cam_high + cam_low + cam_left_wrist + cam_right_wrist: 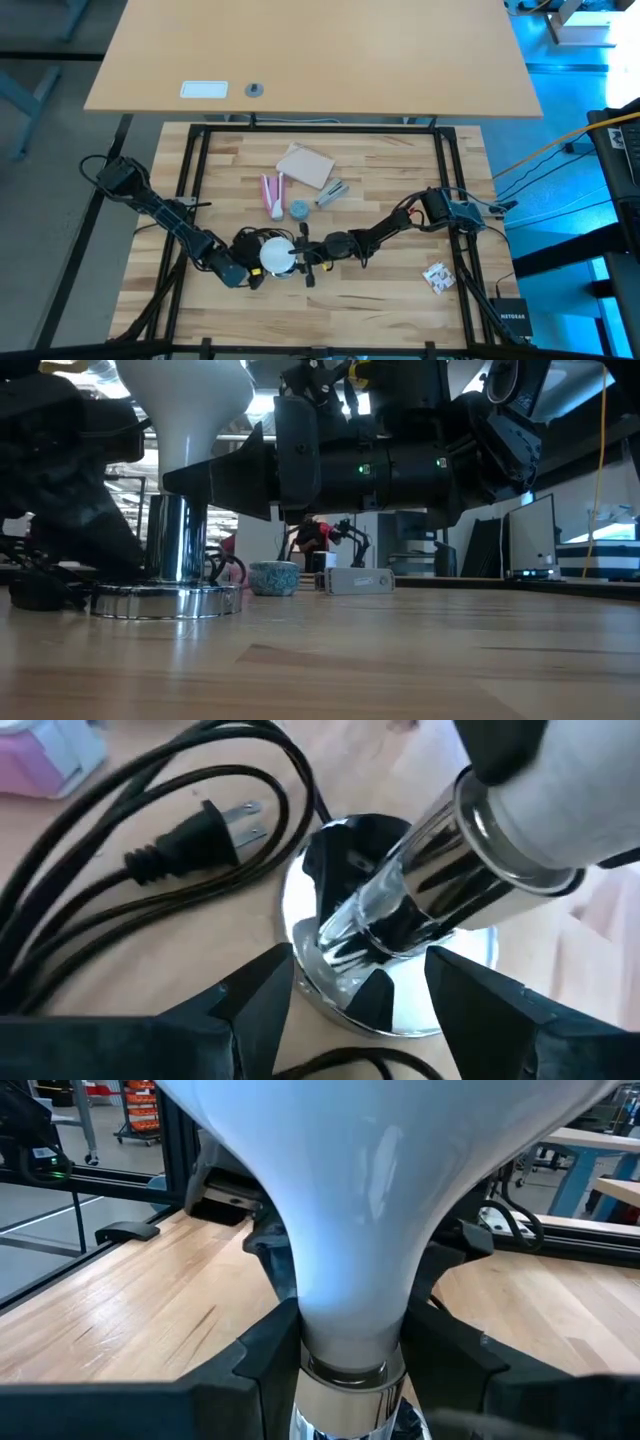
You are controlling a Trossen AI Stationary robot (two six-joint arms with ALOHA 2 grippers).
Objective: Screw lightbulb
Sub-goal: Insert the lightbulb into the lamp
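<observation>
The pale white, dome-shaped lightbulb (350,1210) is seated upright in the chrome socket stem (177,538) of a round chrome lamp base (340,990) on the wooden table (380,290). The right tool (350,1345) is clamped on the bulb's narrow neck. The left tool (360,990), about half open, hovers by the base without gripping it. Turning should be kept coaxial with the stem, with the base steadied against spin.

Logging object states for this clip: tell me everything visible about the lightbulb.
The lightbulb is glossy white, a wide dome tapering to a narrow neck with a silvery collar. It stands upright, neck down, on the chrome socket post rising from a round mirrored base. The right gripper is shut on its neck, a finger on each side. The left gripper hovers by the base, jaws about half open. How far it is threaded in cannot be seen.
</observation>
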